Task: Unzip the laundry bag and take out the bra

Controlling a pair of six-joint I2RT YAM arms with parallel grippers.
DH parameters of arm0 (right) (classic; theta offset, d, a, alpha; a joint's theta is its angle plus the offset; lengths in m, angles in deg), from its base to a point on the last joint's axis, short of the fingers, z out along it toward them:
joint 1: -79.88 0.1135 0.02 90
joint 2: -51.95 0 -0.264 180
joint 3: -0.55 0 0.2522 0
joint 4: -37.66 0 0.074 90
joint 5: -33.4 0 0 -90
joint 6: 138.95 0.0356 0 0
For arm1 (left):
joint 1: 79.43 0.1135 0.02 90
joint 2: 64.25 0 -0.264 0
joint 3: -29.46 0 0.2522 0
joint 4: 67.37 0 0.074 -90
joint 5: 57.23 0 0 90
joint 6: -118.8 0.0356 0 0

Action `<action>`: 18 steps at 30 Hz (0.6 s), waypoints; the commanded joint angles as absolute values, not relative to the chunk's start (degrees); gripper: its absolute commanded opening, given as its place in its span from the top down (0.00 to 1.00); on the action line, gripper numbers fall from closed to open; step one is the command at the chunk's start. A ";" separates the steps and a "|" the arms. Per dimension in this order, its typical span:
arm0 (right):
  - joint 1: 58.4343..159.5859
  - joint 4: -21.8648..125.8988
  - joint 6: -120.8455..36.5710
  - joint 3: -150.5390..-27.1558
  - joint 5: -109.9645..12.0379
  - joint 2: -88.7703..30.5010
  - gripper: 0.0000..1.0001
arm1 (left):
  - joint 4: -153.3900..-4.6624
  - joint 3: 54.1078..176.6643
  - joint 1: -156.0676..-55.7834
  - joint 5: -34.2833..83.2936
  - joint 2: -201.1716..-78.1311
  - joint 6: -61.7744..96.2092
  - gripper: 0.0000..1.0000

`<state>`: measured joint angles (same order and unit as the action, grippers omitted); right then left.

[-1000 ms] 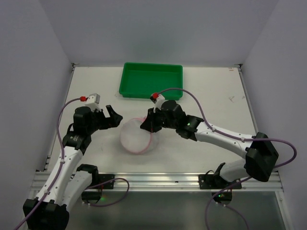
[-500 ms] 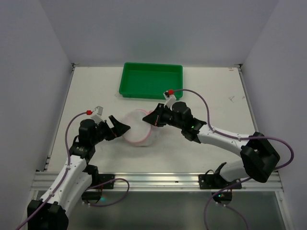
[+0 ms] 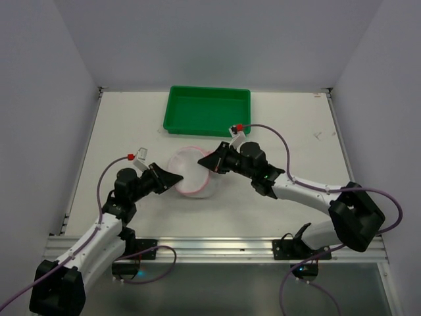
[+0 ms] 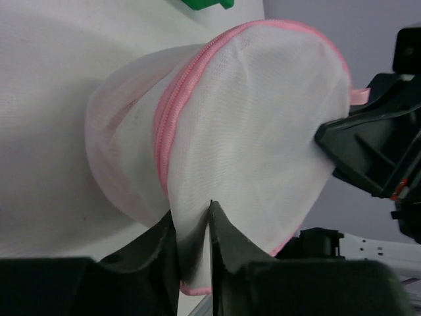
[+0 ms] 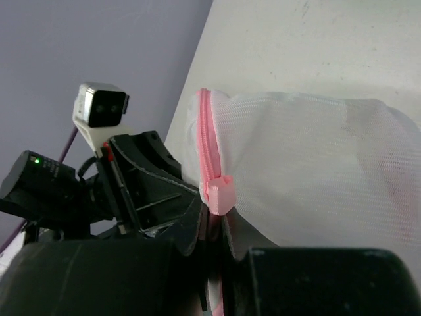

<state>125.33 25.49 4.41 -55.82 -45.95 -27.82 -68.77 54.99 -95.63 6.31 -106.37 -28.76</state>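
Because the laundry bag (image 3: 189,172) is thin white mesh with a pink rim, it is probably very light and soft. It will likely fold and slide rather than resist a pull. The good places to hold it seem to be a pinch of mesh on one side and the zipper pull (image 5: 218,191) on the other.

From the top camera, the bag sits near the middle of the table (image 3: 131,118), in front of the green tray (image 3: 208,110) and apart from it. The left arm is bent low and brings the left tool (image 3: 175,178) to the bag's left edge. The right arm stretches across from the right, with the right tool (image 3: 208,164) at the opposite edge.

From the left wrist, this tool's fingers (image 4: 230,243) are clenched on a fold of mesh at the near rim of one disc. The zipper (image 4: 172,112) looks closed along the part that is visible.

From the right wrist, the right tool is clenched on the zipper pull, with the pink slider just above its fingertips. The bra cannot be made out through the mesh. A gentle pull along the rim seems wise, since a hard one may drag the mesh out of the left pinch.
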 commanded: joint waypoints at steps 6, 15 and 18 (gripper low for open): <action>124.09 37.39 -1.83 -52.15 -48.51 -18.55 1.00 | -73.01 66.47 -95.95 7.36 -111.08 -18.16 1.00; 124.09 66.68 -19.85 -56.36 -45.52 -10.38 0.34 | -90.69 86.27 -95.95 -2.28 -131.73 9.36 1.00; 124.01 72.84 -24.51 -60.22 -49.30 -9.32 0.18 | -91.50 89.79 -96.30 -7.98 -136.83 10.43 1.00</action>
<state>124.09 61.46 -16.66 -55.21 -46.98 -11.25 -86.91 85.41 -96.24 0.08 -134.09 2.73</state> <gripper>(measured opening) 0.797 0.030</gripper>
